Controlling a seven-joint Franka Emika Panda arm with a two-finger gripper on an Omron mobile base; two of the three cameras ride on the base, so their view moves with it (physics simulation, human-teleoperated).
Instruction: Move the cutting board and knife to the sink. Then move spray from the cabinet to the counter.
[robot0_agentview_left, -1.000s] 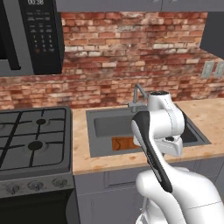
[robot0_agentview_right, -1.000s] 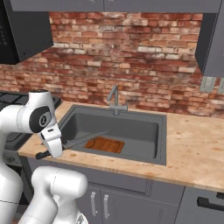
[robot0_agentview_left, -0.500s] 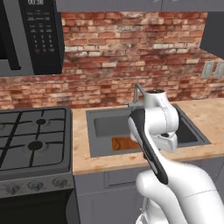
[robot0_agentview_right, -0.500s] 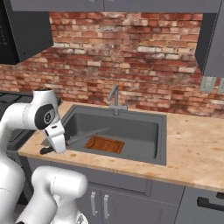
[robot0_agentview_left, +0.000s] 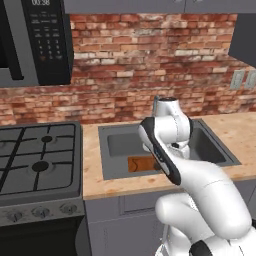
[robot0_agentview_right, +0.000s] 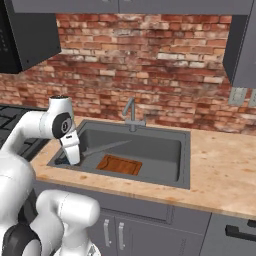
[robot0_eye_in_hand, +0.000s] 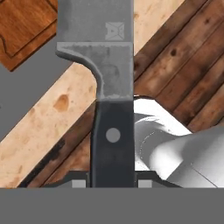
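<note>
Fingers (robot0_eye_in_hand: 78, 183): two dark tips at 6 o'clock in the hand view, mostly cut off by the lower edge, clamped on the black handle of the knife (robot0_eye_in_hand: 111, 96).
Knife: held; grey blade runs to 12 o'clock and its point is cut off at the top of the hand view. In the right base view the blade (robot0_agentview_right: 107, 146) reaches toward 3 o'clock over the basin, the grip's end showing to the left of the white wrist.
Cutting board (robot0_agentview_right: 119, 164): flat on the floor of the sink (robot0_agentview_right: 182, 165), toward its front wall; bare basin floor behind it and to either side. In the left base view the arm covers its right part (robot0_agentview_left: 141, 164). In the hand view one grooved corner shows at 10 o'clock (robot0_eye_in_hand: 24, 30).
Counter (robot0_agentview_right: 220, 170): beige slab around the sink, wide open stretch at 3 o'clock.
Faucet (robot0_agentview_right: 131, 112): at the back rim, apart from the blade.
Stove (robot0_agentview_left: 37, 160): at 9 o'clock of the sink in the left base view.
</note>
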